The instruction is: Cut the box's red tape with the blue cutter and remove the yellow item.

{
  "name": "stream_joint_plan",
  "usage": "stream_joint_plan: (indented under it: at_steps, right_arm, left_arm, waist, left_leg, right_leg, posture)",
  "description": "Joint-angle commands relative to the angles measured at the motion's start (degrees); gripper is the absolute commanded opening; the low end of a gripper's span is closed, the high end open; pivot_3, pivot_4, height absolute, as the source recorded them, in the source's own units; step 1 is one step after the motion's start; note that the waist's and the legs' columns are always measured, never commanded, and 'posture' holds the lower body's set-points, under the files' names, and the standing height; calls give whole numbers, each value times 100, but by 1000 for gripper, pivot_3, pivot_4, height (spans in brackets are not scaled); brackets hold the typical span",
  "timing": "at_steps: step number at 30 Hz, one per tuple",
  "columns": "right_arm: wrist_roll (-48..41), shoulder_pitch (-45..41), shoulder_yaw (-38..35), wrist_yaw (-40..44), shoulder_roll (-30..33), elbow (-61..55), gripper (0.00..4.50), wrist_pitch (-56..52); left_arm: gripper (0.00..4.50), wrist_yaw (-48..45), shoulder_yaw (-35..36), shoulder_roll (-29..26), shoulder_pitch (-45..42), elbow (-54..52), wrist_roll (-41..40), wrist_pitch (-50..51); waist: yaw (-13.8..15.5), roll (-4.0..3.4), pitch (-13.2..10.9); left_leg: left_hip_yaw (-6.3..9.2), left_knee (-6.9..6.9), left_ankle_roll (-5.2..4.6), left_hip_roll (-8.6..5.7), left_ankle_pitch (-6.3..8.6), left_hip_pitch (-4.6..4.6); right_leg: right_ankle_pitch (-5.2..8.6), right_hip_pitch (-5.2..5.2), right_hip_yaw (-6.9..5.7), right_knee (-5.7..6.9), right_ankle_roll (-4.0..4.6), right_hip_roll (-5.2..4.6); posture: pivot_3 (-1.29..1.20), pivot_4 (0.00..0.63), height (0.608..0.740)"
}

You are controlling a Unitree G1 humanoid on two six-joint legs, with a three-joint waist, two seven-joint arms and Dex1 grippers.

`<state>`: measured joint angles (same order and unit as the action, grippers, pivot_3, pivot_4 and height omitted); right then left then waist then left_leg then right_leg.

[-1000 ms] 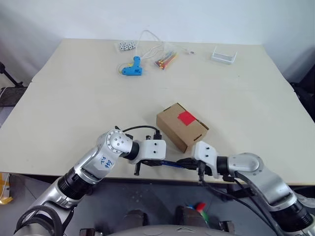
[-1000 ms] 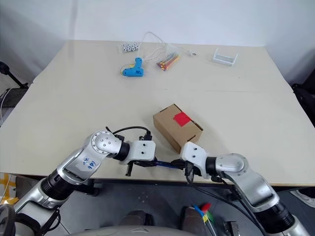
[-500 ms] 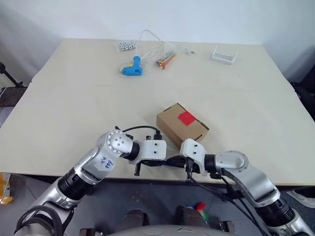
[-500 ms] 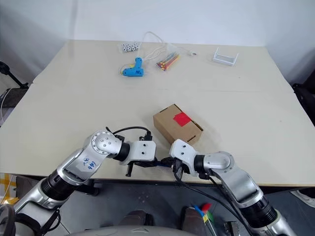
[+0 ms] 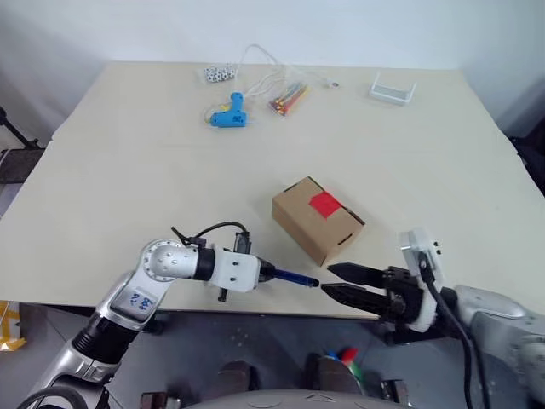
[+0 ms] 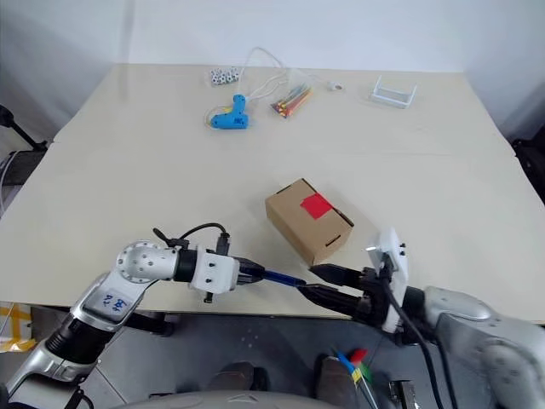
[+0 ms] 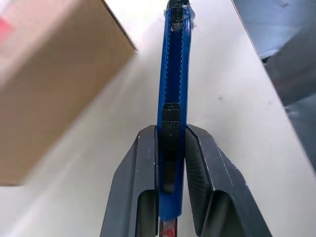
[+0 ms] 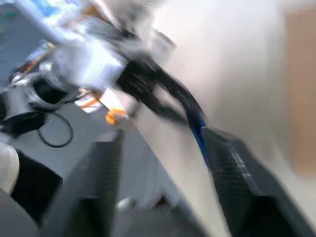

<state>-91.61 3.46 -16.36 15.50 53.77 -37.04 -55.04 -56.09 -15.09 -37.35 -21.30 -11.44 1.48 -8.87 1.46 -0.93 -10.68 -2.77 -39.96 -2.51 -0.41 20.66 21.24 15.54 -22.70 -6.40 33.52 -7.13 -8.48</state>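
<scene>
The box [image 5: 317,220], a small brown carton, sits closed near the table's front edge, with the red tape [image 5: 324,204] across its lid seam. My left gripper [image 5: 266,273] is shut on the blue cutter [image 5: 294,278], which points right along the front edge, just in front of the box. In the left wrist view the cutter [image 7: 174,79] runs out between the two black fingers [image 7: 142,163], with the box [image 7: 49,84] beside it. My right gripper [image 5: 325,279] is open, and the cutter's tip lies just off its fingertips. The yellow item is in view past the table's front-left corner.
At the table's far side lie a light-blue glue gun [image 5: 228,114], a bundle of coloured sticks [image 5: 288,100], a white cable [image 5: 264,64], small white pieces [image 5: 216,74] and a white tray [image 5: 392,89]. The table's front edge [image 5: 281,305] runs just under both grippers.
My right gripper has let go of the cutter's end, opened, rolled and drawn back to the right. The left gripper has kept the cutter and lifted and turned it slightly.
</scene>
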Motion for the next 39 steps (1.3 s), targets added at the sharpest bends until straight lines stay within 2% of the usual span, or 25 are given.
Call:
stream_joint_plan:
  at_steps: [1,2,3,9,14,22,39]
  right_arm:
    - [-2047,-61,156,-1546,627,-138,4054,523]
    - [-2119,-124,283,-1678,690,-268,4406,612]
    - [-2139,-172,425,-1799,707,-373,4458,725]
    - [-2139,-850,1324,-2707,413,-335,4458,1229]
    - [-2139,-1355,1709,-3031,274,-72,4458,1176]
    - [-2139,-1656,1920,-2976,225,170,1841,952]
    - [-2139,-1813,1914,-2838,49,415,1841,812]
  left_arm:
    - [410,344,248,150,-68,-154,-44,-332]
    - [410,425,310,216,-104,-189,-83,-340]
    - [410,472,337,261,-150,-252,-105,-309]
    - [410,524,46,472,-329,-386,130,-303]
    - [410,555,-61,613,-441,-358,213,-278]
    - [410,667,-93,735,-492,-326,342,-211]
    - [410,630,-109,669,-420,-401,355,-215]
  waist:
    - [3,13,-7]
    - [7,18,-11]
    - [9,21,-13]
    - [11,25,-15]
    - [20,35,-21]
    - [8,35,-21]
    - [10,34,-21]
  left_leg:
    - [0,0,0,1,0,-1]
    - [0,0,2,4,-1,-1]
    - [1,1,3,6,-1,-1]
    - [-15,-4,-1,3,-1,8]
    - [-18,-6,-7,3,-2,10]
    - [-10,-5,-7,8,-2,13]
    - [-8,-6,-7,8,-2,15]
  right_leg:
    - [0,2,-5,-2,0,1]
    - [0,3,-10,-2,0,4]
    - [0,4,-15,-2,-1,8]
    - [-11,6,-39,5,-21,32]
    - [-15,8,-45,-3,-28,58]
    - [-15,8,-35,-4,-27,37]
    - [-15,8,-39,-5,-27,34]
  posture:
    - [0,150,740]
    - [0,150,740]
    - [0,150,740]
    - [0,150,740]
    - [0,150,740]
    - [0,150,740]
    - [0,150,740]
